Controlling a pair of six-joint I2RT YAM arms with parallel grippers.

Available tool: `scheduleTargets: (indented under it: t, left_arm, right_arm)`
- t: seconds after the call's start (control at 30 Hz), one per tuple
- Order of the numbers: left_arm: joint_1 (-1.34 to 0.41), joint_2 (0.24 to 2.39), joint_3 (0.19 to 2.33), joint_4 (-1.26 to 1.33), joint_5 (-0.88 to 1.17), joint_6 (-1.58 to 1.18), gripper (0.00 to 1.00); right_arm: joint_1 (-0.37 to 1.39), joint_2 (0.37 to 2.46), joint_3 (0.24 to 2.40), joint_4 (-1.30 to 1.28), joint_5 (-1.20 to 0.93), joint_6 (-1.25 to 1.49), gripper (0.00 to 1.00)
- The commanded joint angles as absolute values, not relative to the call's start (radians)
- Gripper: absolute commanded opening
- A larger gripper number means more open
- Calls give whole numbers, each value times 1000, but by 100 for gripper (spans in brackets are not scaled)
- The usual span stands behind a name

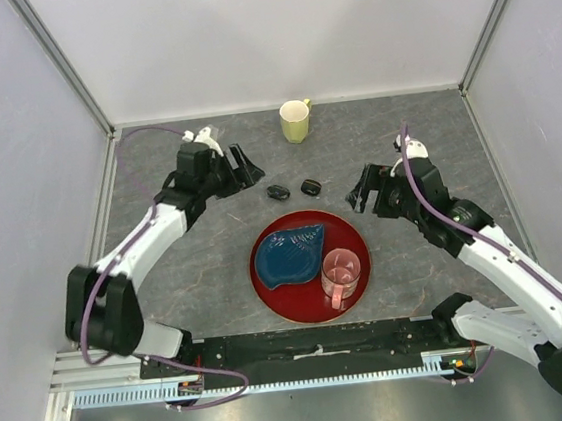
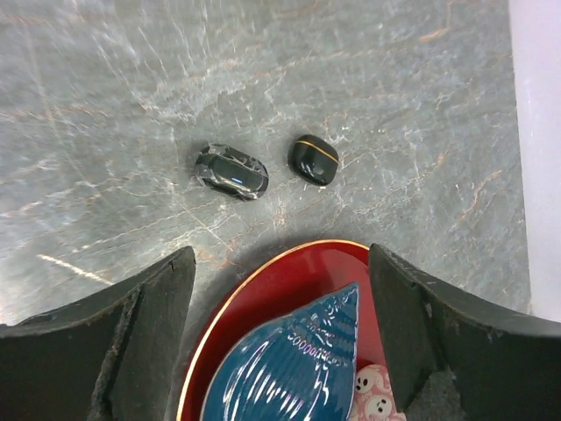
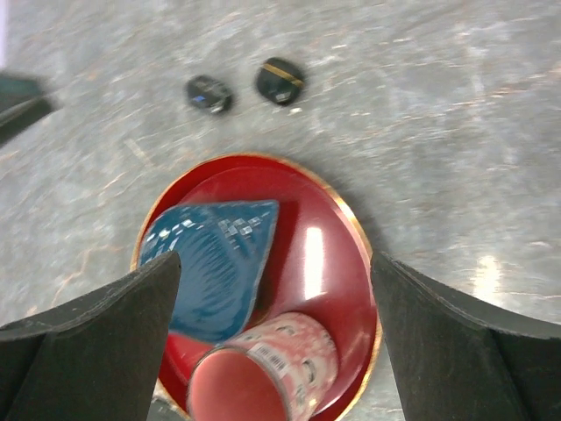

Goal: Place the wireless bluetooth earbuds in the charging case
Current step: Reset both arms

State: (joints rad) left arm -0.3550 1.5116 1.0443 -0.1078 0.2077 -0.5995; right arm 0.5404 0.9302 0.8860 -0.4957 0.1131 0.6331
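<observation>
Nearest the arms, a round red lacquer plate (image 1: 356, 231) carries a blue shell-shaped dish (image 1: 288, 255) and a pink patterned cup (image 1: 341, 275) standing upright. Just beyond, on the grey marbled table (image 1: 434, 134), two black pebble-like charging cases (image 1: 278, 192) (image 1: 311, 186) lie side by side, not touching; the earbuds cannot be made out. Flanking them, the left pincer (image 1: 249, 167) and the right pincer (image 1: 360, 192) gape wide, both empty. A pale yellow mug (image 1: 296, 120) stands farthest.

robot lab test cell, white panel walls (image 1: 292, 28), aluminium frame posts (image 1: 62, 62), grey marbled tabletop (image 1: 217, 267)
</observation>
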Motion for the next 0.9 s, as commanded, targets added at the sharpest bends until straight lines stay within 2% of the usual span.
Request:
scheduleTargets:
  t: [0.0,0.13,0.27,0.4,0.43,0.5,0.6,0.8,0.87]
  left_arm:
    - [-354,1336,974,-133,118,-465,86]
    - [-353,1232,940,-260,110,-437,88]
    - [-356,1117,905,-298,118,-397,88]
    - [-354,878,766,-193,80,-388,89]
    - [-356,847,752,-186,74,-388,93]
    - [-354,781,729,-178,84,-373,93]
    - [-354,747,732,-198,51,-344,93]
    - [-354,718,744,-236,-89,-339,93]
    - [-354,709,738,-241,-130,-339,95]
  right_arm:
    - [396,1015,930,-534,144,592,96]
    - [209,1106,931,-529,68,561,98]
    - [31,1170,884,-482,119,540,98]
    - [26,1172,779,-378,310,551,98]
    - [26,1170,738,-339,343,548,98]
    - [26,1157,700,-298,458,537,98]
    - [28,1128,635,-210,590,497,98]
    - [35,1078,522,-6,650,447,98]
    - [58,1077,457,147,673,404,98]
